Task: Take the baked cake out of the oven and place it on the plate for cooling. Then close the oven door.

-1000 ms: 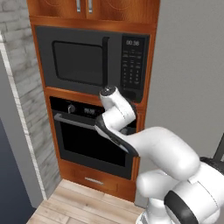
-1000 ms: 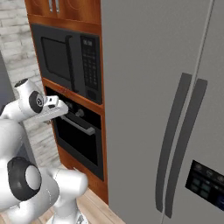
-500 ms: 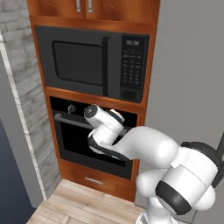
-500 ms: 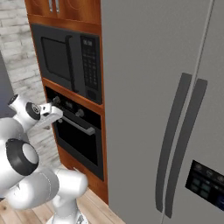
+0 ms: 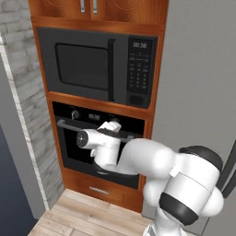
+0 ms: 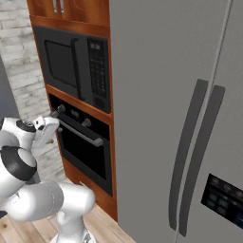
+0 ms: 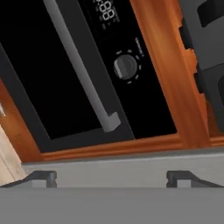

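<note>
In front of the hand (image 7: 111,177) stands the oven (image 5: 99,138), built into a wood-brown cabinet column. The oven door (image 7: 48,87) is shut against its frame, and its long silver bar handle (image 7: 81,70) runs just beyond the fingertips (image 7: 43,177), which stand wide apart with nothing between them. Past the handle are a round knob (image 7: 125,67) and a small digital display (image 7: 107,8).

Above the hand sits a dark microwave (image 5: 97,67) with a vertical handle and a keypad; its small display shows pale figures. To the right of the hand rises a tall grey refrigerator (image 6: 180,109) with two long dark handles and a control panel low on its door. Below the oven is a wooden drawer (image 5: 99,189) with a small silver pull, then a light wooden floor (image 5: 87,221). A pale brick wall (image 5: 27,124) lies to the left.

Compared with a second ago, the arm has swung lower and leftward, so the hand now sits in front of the oven door at handle height, no longer up near the microwave's lower edge.
</note>
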Available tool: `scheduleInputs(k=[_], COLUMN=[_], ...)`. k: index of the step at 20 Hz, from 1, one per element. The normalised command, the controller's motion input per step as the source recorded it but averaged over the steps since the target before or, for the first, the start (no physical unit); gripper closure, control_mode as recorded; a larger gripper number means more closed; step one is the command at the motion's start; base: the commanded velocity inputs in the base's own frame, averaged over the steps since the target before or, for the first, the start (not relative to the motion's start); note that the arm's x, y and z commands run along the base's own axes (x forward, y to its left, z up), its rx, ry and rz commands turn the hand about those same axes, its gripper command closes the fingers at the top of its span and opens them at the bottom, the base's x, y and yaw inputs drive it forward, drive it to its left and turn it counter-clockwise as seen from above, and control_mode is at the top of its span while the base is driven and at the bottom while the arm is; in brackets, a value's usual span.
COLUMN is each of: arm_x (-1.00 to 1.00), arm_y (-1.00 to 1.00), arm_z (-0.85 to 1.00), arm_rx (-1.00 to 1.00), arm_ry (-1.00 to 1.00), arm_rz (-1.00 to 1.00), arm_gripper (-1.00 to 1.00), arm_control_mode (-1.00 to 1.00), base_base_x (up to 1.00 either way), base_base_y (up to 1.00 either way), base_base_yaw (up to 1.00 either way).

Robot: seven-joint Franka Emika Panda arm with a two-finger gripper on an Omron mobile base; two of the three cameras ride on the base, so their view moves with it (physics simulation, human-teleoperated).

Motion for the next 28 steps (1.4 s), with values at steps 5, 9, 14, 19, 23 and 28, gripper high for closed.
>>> scheduleInputs(k=[5, 9, 14, 19, 23, 28], arm_x=[0.18, 0.21, 0.23, 0.3, 0.38, 0.32], arm_y=[-0.01, -0.01, 0.0, 0.0, 0.0, 0.01], arm_z=[-0.16, -0.02, -0.22, -0.33, -0.27, -0.46], arm_rx=[-0.11, -0.06, -0.08, -0.09, -0.06, -0.12], arm_ry=[-0.06, -0.01, -0.02, -0.05, -0.07, -0.05], arm_rz=[0.12, 0.13, 0.12, 0.12, 0.1, 0.06], arm_gripper=[-1.0, -1.0, -1.0, -1.0, -1.0, -1.0], arm_control_mode=[-1.0, -1.0, -1.0, -1.0, -1.0, -1.0], base_base_x=[0.0, 0.0, 0.0, 0.0, 0.0, 0.0], base_base_y=[0.0, 0.0, 0.0, 0.0, 0.0, 0.0], base_base_yaw=[0.0, 0.0, 0.0, 0.0, 0.0, 0.0])
